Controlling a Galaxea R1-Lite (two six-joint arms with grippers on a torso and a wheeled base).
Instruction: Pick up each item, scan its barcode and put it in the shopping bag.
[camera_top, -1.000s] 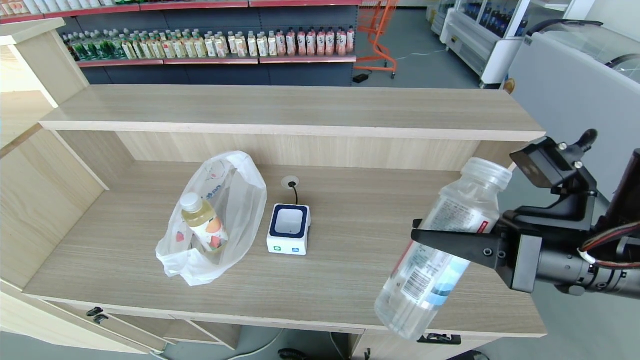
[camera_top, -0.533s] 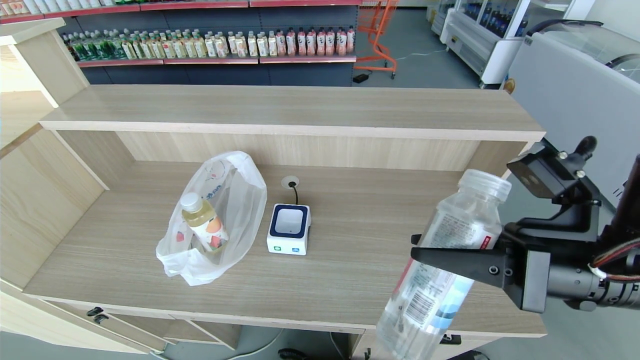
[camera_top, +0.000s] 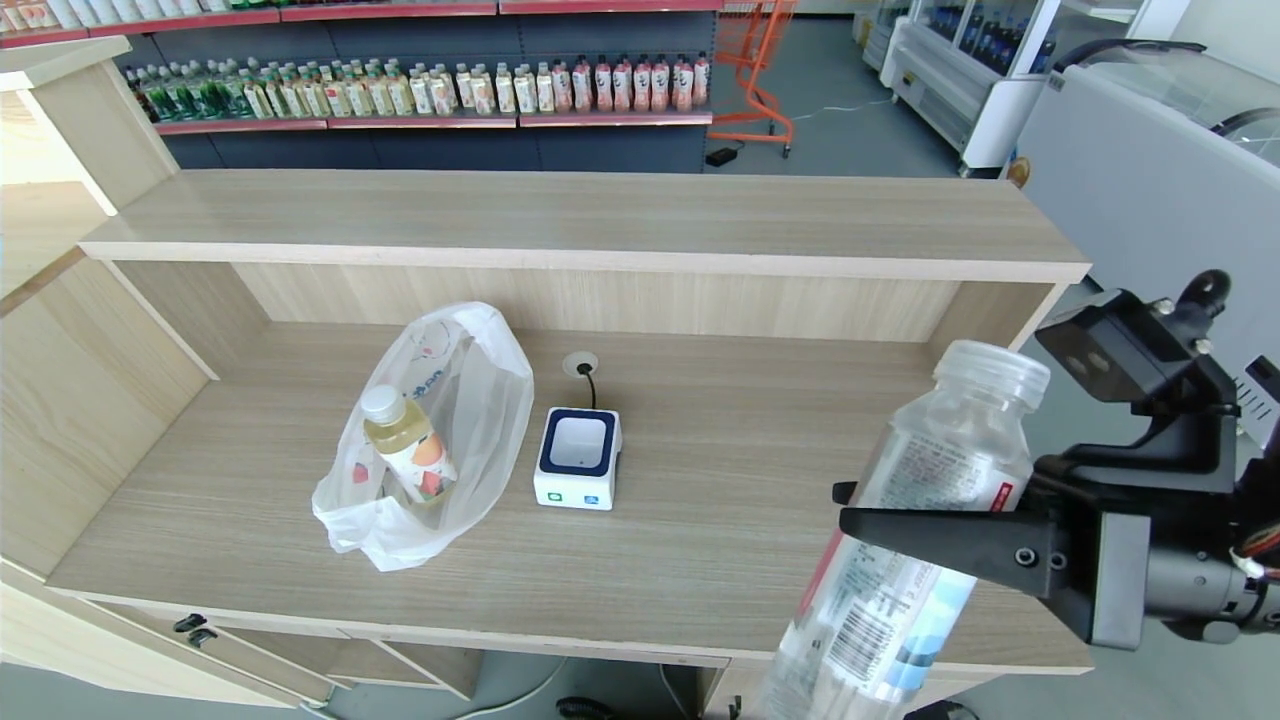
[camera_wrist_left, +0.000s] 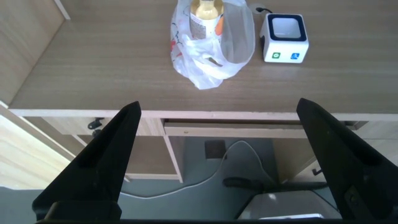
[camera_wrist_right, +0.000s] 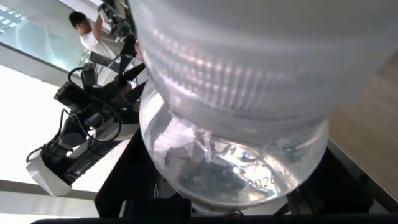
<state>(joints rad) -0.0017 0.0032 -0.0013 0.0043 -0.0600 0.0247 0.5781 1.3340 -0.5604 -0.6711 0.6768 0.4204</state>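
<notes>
A clear water bottle (camera_top: 920, 520) with a white cap and a barcode label hangs tilted above the counter's front right corner, cap pointing up and away. My right gripper (camera_top: 935, 515) is shut on its middle; in the right wrist view the water bottle (camera_wrist_right: 230, 106) sits very close. A white shopping bag (camera_top: 440, 440) lies open on the counter at the left, holding a tea bottle (camera_top: 405, 445). The barcode scanner (camera_top: 578, 458) stands just right of the bag. My left gripper (camera_wrist_left: 217, 168) hangs open in front of the counter, well short of the shopping bag (camera_wrist_left: 211, 43) and scanner (camera_wrist_left: 284, 37).
The wooden counter (camera_top: 700, 540) has a raised back ledge and side walls. The scanner's cable runs into a hole (camera_top: 580, 364) behind it. Drawers (camera_wrist_left: 236, 130) sit under the front edge. Shelves of drinks stand far behind.
My right gripper has carried the water bottle slightly toward the front right, so its base now drops below the head view's edge. The bag and scanner have not moved.
</notes>
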